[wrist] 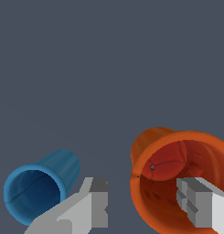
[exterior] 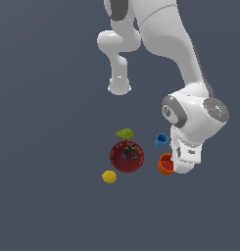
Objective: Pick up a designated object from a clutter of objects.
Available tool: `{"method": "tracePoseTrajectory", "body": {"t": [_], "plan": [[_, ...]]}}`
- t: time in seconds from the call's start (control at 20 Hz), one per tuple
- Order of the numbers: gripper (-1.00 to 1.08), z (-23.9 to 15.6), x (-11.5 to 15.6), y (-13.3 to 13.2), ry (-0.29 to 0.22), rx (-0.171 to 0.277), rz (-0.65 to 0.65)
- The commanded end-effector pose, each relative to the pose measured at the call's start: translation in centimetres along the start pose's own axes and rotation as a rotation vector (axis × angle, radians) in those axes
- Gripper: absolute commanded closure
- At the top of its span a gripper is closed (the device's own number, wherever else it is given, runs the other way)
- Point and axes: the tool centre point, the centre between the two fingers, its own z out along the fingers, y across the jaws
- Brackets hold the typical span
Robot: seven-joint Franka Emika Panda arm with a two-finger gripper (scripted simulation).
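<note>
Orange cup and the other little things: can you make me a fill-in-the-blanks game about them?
1. The gripper has one finger inside the ____ cup.
2. The smaller cup beside it is ____.
3. The green object touches the dark red ____.
4. The lemon lying alone is ____.

Missing words: orange; blue; bowl; yellow

The orange cup [wrist: 186, 183] looks like smooth, slightly glossy plastic; beside it, the blue cup [wrist: 38, 187] looks matt. The table [exterior: 43, 196] is flat matt grey.
</note>
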Motion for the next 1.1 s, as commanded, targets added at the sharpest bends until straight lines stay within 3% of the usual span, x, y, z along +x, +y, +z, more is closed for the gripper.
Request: {"method": "tracePoseTrajectory", "body": {"t": [0.0, 0.3, 0.35, 1.05], "plan": [[-0.20, 1.0, 0.0, 0.0, 0.000, 0.001, -0.002], [-0.20, 2.5, 0.0, -0.1, 0.000, 0.001, -0.005], [1.08, 2.5, 0.0, -0.1, 0.000, 0.001, -0.005], [1.08, 2.1, -0.5, 0.1, 0.000, 0.000, -0.003]]}}
